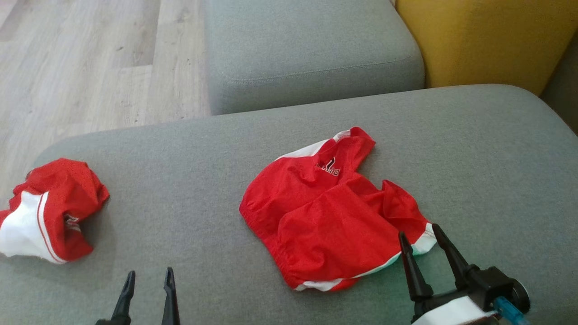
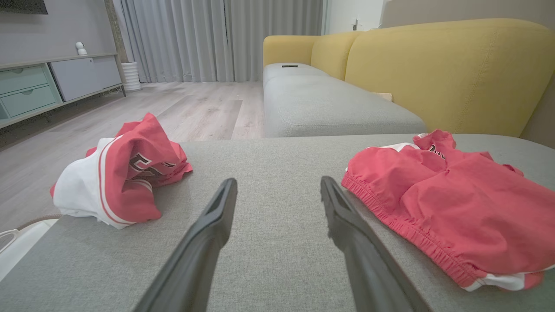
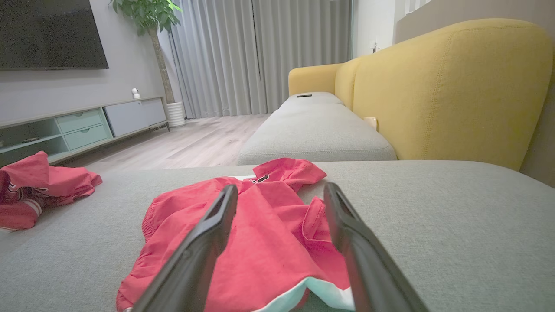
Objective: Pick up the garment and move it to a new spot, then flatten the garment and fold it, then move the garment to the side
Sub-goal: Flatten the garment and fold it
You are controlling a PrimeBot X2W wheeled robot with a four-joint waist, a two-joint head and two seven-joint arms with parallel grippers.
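Red shorts with white trim (image 1: 332,212) lie loosely spread in the middle of the grey sofa cushion (image 1: 203,180), waistband toward the left; they also appear as the red shorts (image 2: 446,203) at the right of the left wrist view and as the red shorts (image 3: 260,242) under my right fingers. My right gripper (image 1: 418,234) is open, just above the shorts' near right corner, holding nothing. My left gripper (image 1: 150,280) is open over bare cushion at the lower left, between the two garments. A second crumpled red and white garment (image 1: 45,210) rests at the cushion's left edge.
A second grey seat cushion (image 1: 307,54) adjoins at the back, with the yellow sofa back (image 1: 487,40) to the right. Wooden floor (image 1: 90,58) lies beyond the left edge. A TV cabinet (image 3: 86,125) and curtains (image 3: 260,56) stand far off.
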